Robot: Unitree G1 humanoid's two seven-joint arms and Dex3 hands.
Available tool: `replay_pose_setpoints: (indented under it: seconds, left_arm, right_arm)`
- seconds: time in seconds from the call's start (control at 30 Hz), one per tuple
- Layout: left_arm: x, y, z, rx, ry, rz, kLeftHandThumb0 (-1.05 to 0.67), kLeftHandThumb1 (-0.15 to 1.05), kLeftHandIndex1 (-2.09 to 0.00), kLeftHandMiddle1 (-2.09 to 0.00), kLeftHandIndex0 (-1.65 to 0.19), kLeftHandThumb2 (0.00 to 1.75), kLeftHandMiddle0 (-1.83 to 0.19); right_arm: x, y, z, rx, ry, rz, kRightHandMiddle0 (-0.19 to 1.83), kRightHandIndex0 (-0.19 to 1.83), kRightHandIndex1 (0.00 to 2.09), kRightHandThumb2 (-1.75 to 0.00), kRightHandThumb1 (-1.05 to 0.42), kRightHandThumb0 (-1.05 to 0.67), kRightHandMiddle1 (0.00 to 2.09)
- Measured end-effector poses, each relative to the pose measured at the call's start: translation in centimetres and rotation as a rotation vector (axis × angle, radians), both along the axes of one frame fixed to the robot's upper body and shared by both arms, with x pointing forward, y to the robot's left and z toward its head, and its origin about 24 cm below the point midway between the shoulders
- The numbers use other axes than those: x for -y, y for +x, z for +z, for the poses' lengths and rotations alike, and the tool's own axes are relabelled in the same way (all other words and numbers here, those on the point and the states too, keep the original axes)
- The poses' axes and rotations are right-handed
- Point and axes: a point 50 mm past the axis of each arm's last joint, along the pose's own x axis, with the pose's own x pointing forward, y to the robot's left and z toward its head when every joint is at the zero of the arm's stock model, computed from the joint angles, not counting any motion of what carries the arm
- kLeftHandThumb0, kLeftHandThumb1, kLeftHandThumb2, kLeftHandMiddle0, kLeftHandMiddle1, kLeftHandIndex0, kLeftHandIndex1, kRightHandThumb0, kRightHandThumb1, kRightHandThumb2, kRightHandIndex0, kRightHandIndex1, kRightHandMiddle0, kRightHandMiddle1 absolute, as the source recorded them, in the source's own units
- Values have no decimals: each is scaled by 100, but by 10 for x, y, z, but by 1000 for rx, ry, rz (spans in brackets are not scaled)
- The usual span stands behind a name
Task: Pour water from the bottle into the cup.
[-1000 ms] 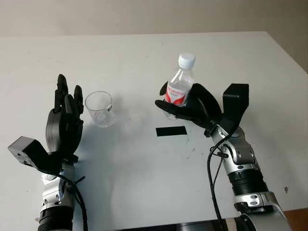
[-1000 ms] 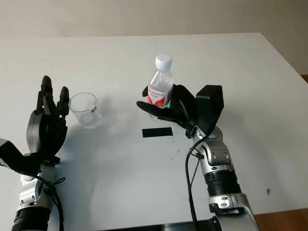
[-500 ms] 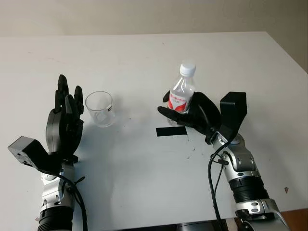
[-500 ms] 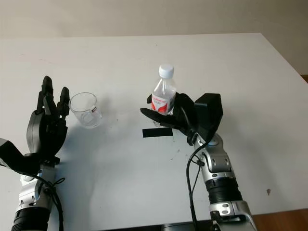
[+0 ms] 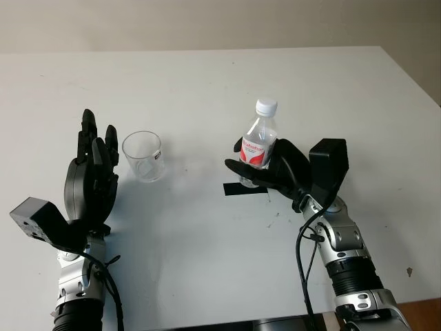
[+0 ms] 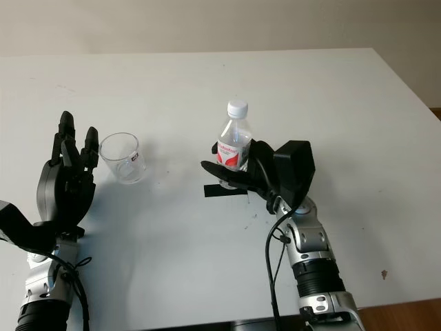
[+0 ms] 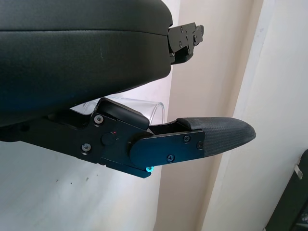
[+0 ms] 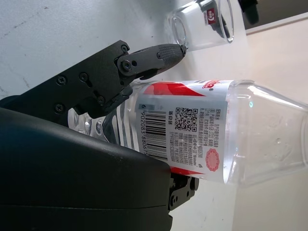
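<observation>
The right hand [image 5: 272,172] is gripping the upright bottle [image 5: 257,141] above the table [image 5: 207,89], while the left hand [image 5: 91,183] is standing released, fingers pointing up, beside the cup [image 5: 143,156].

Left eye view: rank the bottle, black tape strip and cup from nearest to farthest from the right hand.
1. bottle: grasped in the right hand, right of table centre.
2. black tape strip: on the table just below the fingers, at the bottle's base.
3. cup: farthest, across the table beside the open left hand.
</observation>
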Motion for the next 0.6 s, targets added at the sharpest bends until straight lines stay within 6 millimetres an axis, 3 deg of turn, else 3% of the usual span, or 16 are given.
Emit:
replay_pose_setpoints:
  seconds: [0.37,0.6]
  left_arm:
    - [0,-1,-2,-8,-3,0,-86,105,0,0,16,54,5]
    - [0,-1,-2,-7,-5,0,-86,105,0,0,16,56,5]
  right_arm:
    - [-1,0,-5,8,-38,-2,-18,105,209,-30,-105,-22,209]
    - [-2,1,-6,20,-61,-1,1,44,209,-10,-105,-36,209]
